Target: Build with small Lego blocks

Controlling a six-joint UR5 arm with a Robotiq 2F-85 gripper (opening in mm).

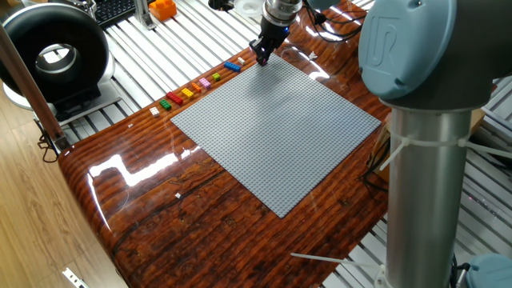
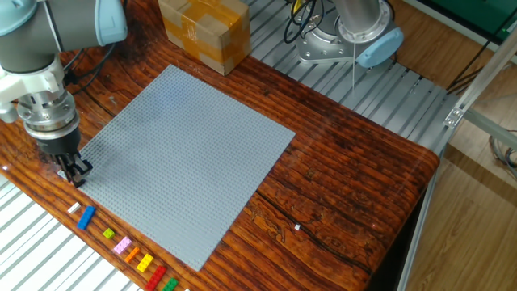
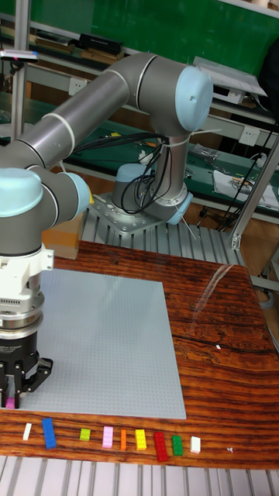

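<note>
My gripper (image 3: 15, 397) (image 2: 77, 173) (image 1: 262, 58) stands low over the corner of the grey baseplate (image 3: 101, 341) (image 2: 186, 145) (image 1: 272, 120). Its fingers are close together, and a small pink Lego block (image 3: 9, 403) shows at their tips, at or just above the plate's edge. The other small Lego blocks lie in a row on the wooden table beside that edge: white (image 3: 27, 431), blue (image 3: 49, 432) (image 2: 86, 217), lime (image 3: 85, 435), pink (image 3: 107, 437) (image 2: 123, 245), orange (image 3: 122, 439), yellow (image 3: 140, 439), red (image 3: 160, 446), green (image 3: 177, 445) and white (image 3: 195, 444). In one fixed view the row (image 1: 196, 84) is small and far off.
A cardboard box (image 2: 203, 31) stands past the plate's far corner. The arm's base (image 2: 347, 40) is bolted to the slatted metal bench behind the table. An orange object (image 1: 162, 9) and a black ring-shaped device (image 1: 52, 56) sit off the table on the slats.
</note>
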